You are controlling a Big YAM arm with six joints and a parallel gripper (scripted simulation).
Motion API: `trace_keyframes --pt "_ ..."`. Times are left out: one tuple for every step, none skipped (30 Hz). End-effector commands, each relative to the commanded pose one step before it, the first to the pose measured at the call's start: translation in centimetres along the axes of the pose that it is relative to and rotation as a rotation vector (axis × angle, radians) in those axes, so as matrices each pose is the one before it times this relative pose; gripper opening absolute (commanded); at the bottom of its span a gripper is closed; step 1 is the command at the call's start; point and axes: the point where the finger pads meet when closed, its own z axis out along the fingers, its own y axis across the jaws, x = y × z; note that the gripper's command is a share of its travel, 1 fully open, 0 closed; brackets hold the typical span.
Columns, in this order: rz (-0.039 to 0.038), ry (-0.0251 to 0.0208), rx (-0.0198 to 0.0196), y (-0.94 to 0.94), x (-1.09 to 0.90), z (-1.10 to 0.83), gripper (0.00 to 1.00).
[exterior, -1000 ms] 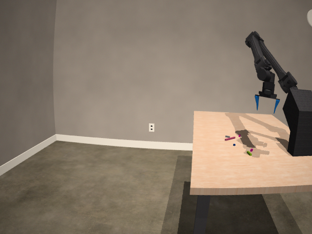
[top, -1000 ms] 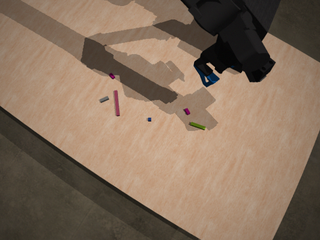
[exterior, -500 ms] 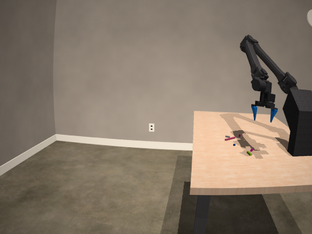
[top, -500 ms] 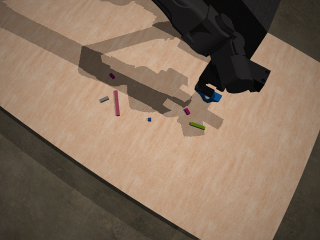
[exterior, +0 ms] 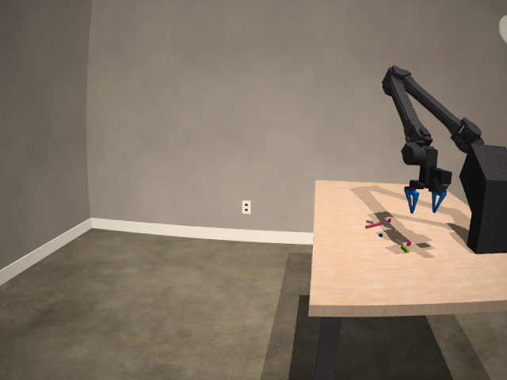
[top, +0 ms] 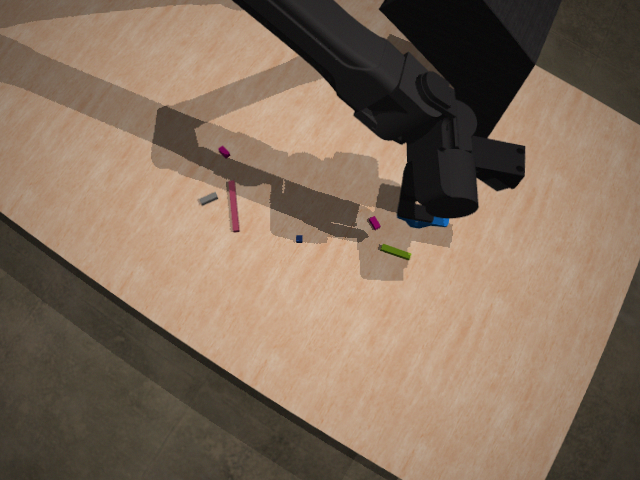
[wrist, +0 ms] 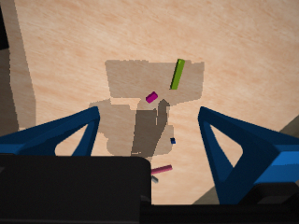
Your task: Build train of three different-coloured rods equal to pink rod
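With fingertips aimed downward, pincer (exterior: 423, 212) (wrist: 149, 112) hangs wide open above tbl (top: 310, 330) (exterior: 368, 282) (wrist: 70, 37).
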Motion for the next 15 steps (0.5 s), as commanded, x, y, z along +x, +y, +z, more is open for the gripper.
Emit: trace_keyframes --pt "-0.12366 -0.00489 -0.00193 -0.923 -0.088 1.097 1.0" --pt "-0.03623 0.00169 -0.00586 0.086 0.017 0.538 1.0" --pt "-0.03377 0.0014 -0.00565 0.088 0.009 0.5 1.0" --pt "-0.03128 0.00113 -0.00538 0.088 0.003 0.461 1.0" --pt "0.0 0.0 0.0 0.0 0.0 0.0 1.0" --pt "-0.0288 0.00088 -0.0051 0.089 -0.003 0.423 1.0" --pt "-0.02621 0.00069 -0.00471 0.08 -0.006 0.385 1.0" --pt "-0.02373 0.0005 -0.00436 0.078 -0.011 0.347 1.0" --pt "0.0 0.0 0.0 0.0 0.0 0.0 1.0" --pt "0.0 0.0 0.0 0.0 0.0 0.0 1.0" --pt "-0.02447 -0.00035 -0.0062 0.278 -0.092 0.322 1.0" --pt "-0.01673 0.0007 -0.00212 -0.067 0.039 0.265 1.0" --pt "-0.01525 0.00043 -0.00235 -0.015 0.017 0.234 1.0" --pt "-0.01411 0.00008 -0.00272 0.051 -0.015 0.204 1.0" --pt "-0.0119 0.00003 -0.00231 0.043 -0.014 0.172 1.0"
